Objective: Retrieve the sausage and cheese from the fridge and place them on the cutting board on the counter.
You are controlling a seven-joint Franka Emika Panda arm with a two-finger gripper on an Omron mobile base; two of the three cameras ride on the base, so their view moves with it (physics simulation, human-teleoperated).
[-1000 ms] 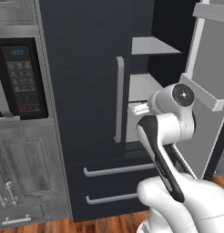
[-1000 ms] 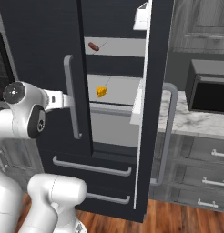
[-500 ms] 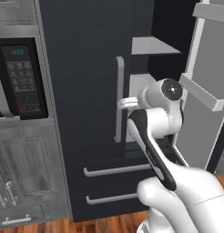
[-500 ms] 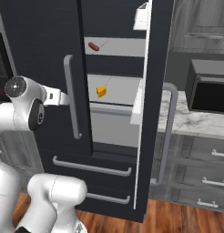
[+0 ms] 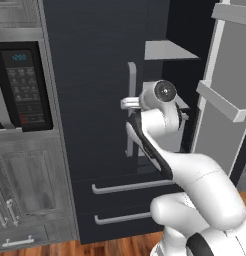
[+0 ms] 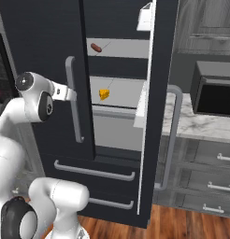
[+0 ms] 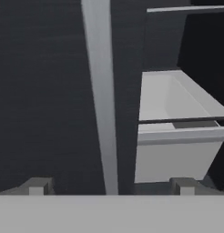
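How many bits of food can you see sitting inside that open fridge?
2. The sausage lies on the upper shelf; the cheese sits on the shelf below it. The closed left door may hide more.

My two base cams sit behind me, left and right, both looking forward and a bit down at the fridge (image 5: pixel 100 100) from fairly near. They share its closed left door, that door's handle (image 6: pixel 75 100) and the lower drawers. My hand cam is right up against that same handle, facing the door head-on.
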